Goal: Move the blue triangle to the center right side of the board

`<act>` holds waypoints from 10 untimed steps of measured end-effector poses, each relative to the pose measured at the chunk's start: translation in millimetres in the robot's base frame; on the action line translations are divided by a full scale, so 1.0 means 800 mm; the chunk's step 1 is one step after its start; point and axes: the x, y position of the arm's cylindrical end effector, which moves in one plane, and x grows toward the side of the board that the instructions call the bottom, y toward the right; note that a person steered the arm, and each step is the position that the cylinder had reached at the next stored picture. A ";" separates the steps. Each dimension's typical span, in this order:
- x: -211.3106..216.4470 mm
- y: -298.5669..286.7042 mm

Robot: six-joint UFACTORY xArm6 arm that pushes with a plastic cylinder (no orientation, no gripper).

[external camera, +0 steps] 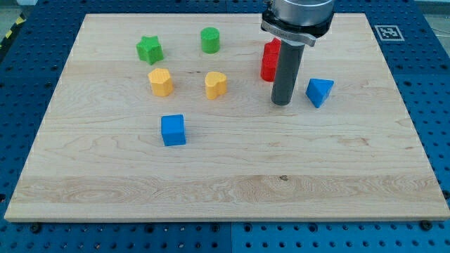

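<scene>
The blue triangle lies on the wooden board, right of the middle and a little above the board's mid height. My tip rests on the board just left of the blue triangle, with a small gap between them. The rod rises from there to the arm at the view's top. A red block sits behind the rod, partly hidden by it, up and to the left of the triangle.
A green star and a green cylinder sit at the upper left. Two yellow blocks lie below them. A blue cube lies lower left of centre. A marker tag is at the upper right.
</scene>
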 end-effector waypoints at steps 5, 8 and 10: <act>-0.003 0.017; -0.004 0.044; -0.044 0.064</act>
